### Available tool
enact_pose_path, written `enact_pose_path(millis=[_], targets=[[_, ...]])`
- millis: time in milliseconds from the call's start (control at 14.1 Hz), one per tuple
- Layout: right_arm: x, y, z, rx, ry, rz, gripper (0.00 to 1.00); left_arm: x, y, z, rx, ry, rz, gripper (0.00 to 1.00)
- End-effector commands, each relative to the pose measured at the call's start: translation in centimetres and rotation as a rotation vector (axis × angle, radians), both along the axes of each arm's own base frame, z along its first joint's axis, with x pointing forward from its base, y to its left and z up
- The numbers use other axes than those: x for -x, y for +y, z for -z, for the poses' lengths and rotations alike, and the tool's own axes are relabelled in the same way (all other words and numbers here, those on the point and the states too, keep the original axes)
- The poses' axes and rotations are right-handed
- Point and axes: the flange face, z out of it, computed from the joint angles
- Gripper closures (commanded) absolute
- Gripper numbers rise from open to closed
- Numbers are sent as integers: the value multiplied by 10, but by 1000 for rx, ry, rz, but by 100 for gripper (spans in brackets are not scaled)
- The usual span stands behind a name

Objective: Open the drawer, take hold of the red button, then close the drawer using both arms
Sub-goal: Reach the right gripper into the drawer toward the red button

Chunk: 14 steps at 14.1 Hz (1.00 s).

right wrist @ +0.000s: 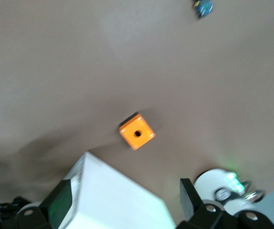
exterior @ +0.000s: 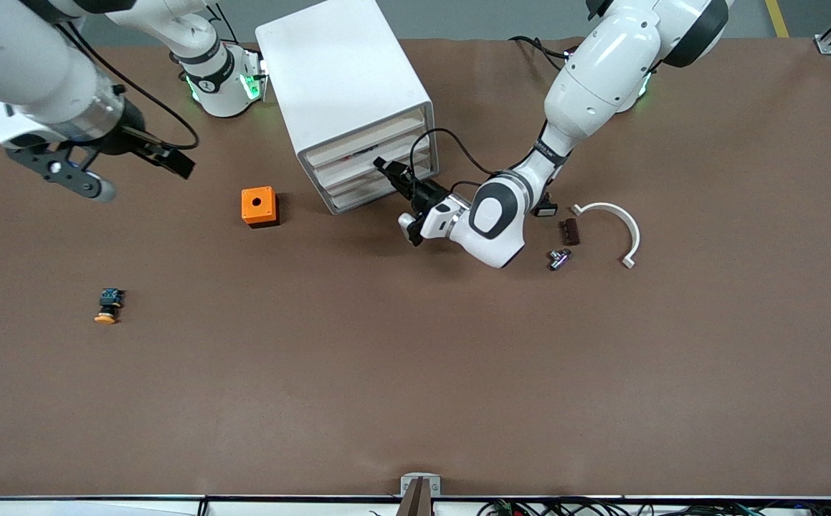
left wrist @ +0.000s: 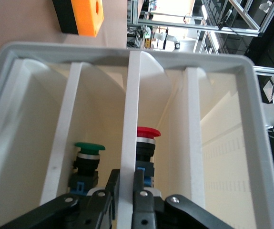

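My left claw (exterior: 390, 172), at the frame's centre, pinches the drawer (left wrist: 132, 119) divider; the red button (left wrist: 147, 143) remains ungrabbed. My right claw (exterior: 139, 154) is moving, spread, upper left.

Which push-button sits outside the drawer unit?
The orange-capped button, lying on the table near the right arm's end; the red-capped and green-capped ones sit in drawer compartments.

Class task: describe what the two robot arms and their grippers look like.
Both arms, left arm and right arm, have glossy white shells with black joint sections. Each ends in a small black gripper: left gripper, right gripper. Black cables loop along both wrists.
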Motion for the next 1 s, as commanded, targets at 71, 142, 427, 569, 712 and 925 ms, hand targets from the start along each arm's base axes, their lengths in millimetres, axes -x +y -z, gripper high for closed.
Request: enact_pose_path(millis=[71,142,427,569,712,925], targets=[[4,60,29,18,-9,150,0,-40,18,-17,4,-14,-73,89],[5,79,38,31,-17,190,0,-51,26,-20,5,-27,-90,89],[13,143,72,60,-52,336,0,-84,55,-24,-4,-62,-133,89],[21,176,93,59,-78,400,0,-101,72,-27,2,-72,-164,89],[29,208,118,51,-104,446,0,-104,75,-21,-7,-75,-161,88],[30,237,139,17,-121,535,0,-114,86,-18,-17,-95,-159,86]])
